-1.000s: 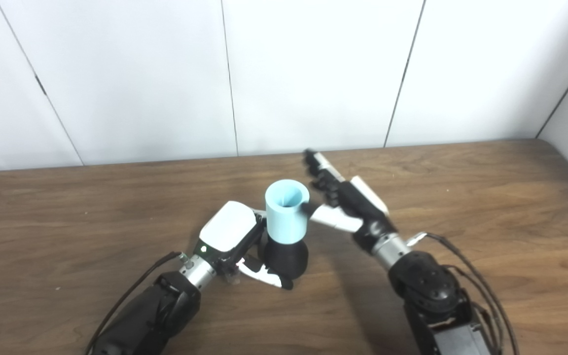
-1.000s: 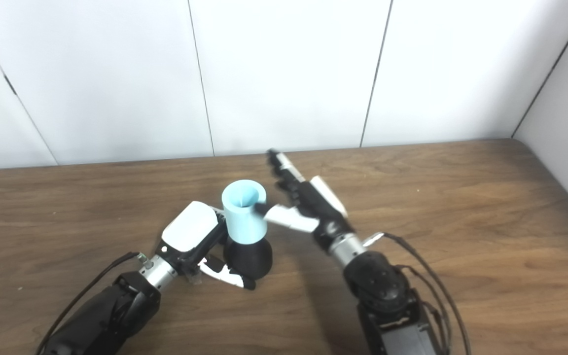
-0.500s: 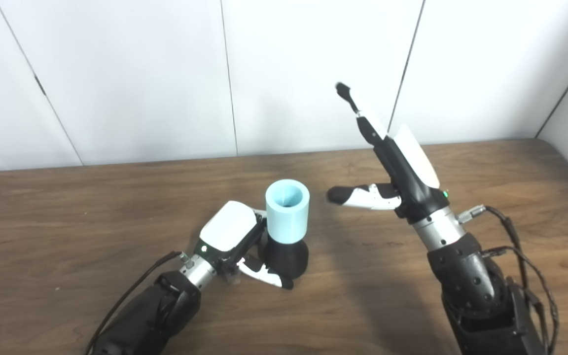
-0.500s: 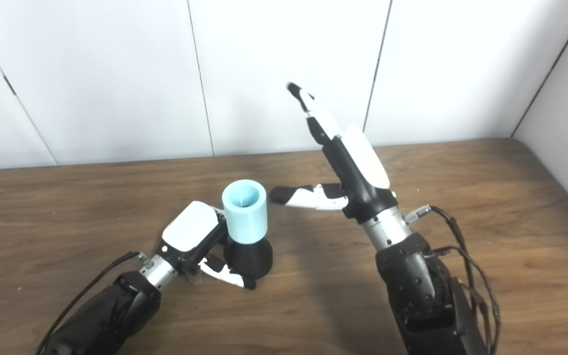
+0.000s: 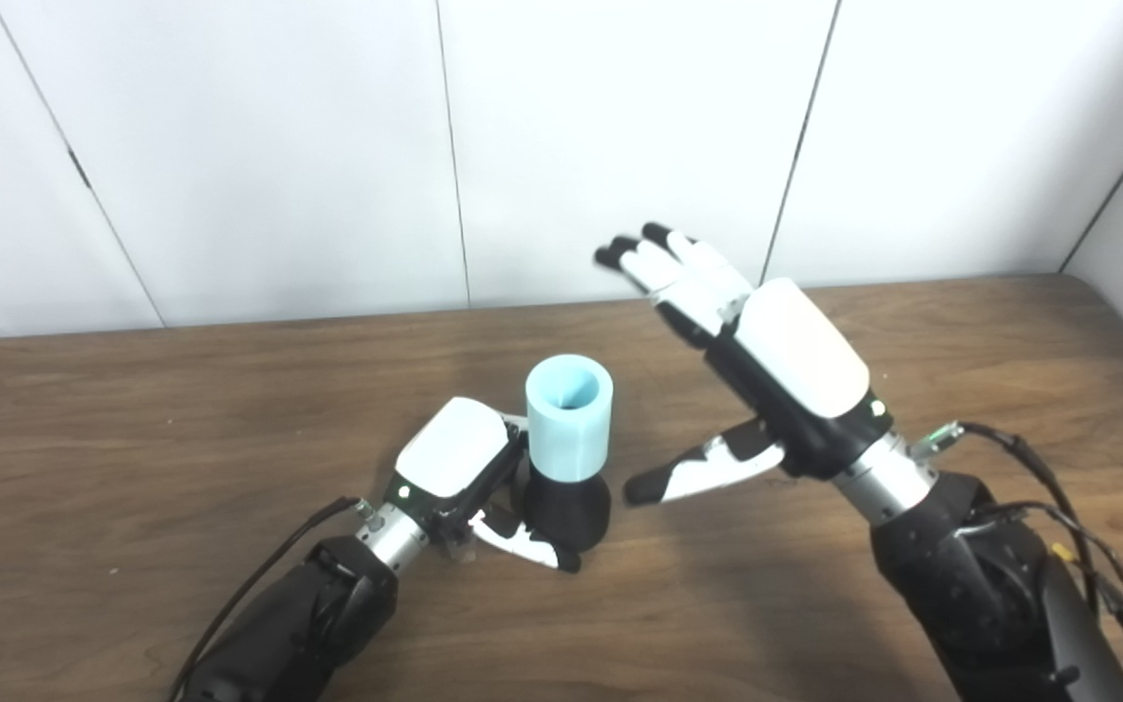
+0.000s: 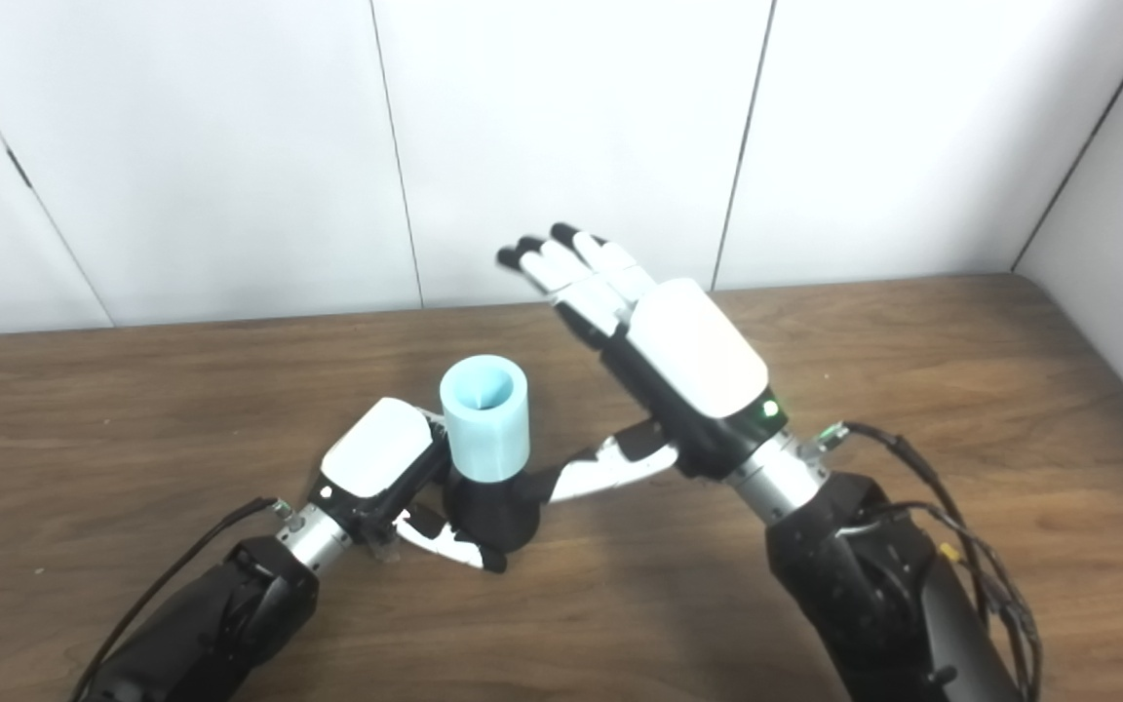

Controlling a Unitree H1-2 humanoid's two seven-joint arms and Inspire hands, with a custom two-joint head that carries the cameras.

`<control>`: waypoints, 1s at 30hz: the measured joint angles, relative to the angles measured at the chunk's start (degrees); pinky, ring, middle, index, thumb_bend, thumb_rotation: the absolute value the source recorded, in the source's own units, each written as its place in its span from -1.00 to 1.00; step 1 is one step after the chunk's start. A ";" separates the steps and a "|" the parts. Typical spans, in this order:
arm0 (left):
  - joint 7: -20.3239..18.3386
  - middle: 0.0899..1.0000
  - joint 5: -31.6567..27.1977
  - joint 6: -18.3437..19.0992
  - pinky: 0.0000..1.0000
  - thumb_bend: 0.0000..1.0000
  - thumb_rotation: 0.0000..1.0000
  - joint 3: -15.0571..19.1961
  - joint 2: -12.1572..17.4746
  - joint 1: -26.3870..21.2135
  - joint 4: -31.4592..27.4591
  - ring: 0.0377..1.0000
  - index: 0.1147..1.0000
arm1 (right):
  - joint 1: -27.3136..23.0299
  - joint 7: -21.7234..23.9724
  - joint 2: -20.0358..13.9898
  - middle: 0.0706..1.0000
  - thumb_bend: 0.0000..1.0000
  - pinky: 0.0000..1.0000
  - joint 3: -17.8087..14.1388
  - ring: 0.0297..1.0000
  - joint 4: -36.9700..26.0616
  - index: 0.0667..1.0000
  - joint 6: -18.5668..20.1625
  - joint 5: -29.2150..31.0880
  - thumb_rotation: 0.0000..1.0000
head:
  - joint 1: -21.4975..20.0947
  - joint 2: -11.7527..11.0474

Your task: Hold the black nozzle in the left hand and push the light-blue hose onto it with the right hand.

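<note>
My left hand (image 5: 452, 463) grips the black nozzle (image 5: 566, 512); my right hand (image 5: 776, 375) is released, apart from the light-blue hose (image 5: 568, 417).

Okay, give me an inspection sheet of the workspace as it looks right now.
Surface: wooden table, bare around the work.
Job's things: light-blue hose stands upright, seated on the black nozzle.
Clutter: nothing seen.
Hands: left hand grips the nozzle; right hand open, raised, fingers spread, apart from the hose.
Cables: black cables run along the right forearm; one along the left.
Surroundings: white wall panels behind.
</note>
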 measured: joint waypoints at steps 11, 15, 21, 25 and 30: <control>0.00 -0.20 0.00 -0.02 -0.35 0.00 -1.00 -0.04 0.00 -0.03 0.01 -0.25 -0.06 | 0.40 4.89 1.16 0.90 0.69 1.00 2.61 1.00 0.91 0.82 -0.55 -14.52 0.66 | 0.09 0.09; 0.00 -0.20 0.00 -0.01 -0.33 0.00 -1.00 -0.04 0.00 -0.03 0.00 -0.23 -0.09 | 1.22 5.23 2.14 0.99 0.72 1.00 2.91 1.00 2.33 0.97 -0.56 -15.98 0.80 | 0.00 0.00; 0.01 -0.19 0.00 -0.02 -0.32 0.00 -1.00 -0.08 0.00 -0.05 0.05 -0.22 -0.10 | 1.25 5.74 2.94 1.00 0.74 1.00 2.93 1.00 2.32 1.00 -0.55 -16.37 0.85 | 0.00 -0.09; 0.05 -0.18 0.00 0.01 -0.32 0.00 -1.00 -0.11 0.00 -0.07 0.08 -0.22 -0.06 | 1.23 6.51 3.36 1.00 0.74 1.00 2.92 1.00 2.32 1.00 -0.35 -16.36 0.82 | 0.00 -0.09; 0.07 -0.19 0.00 -0.01 -0.33 0.00 -1.00 -0.15 0.00 -0.09 0.08 -0.23 -0.09 | 1.23 8.61 4.27 1.00 0.72 1.00 2.93 1.00 2.32 1.00 -0.07 -16.36 0.78 | 0.18 0.00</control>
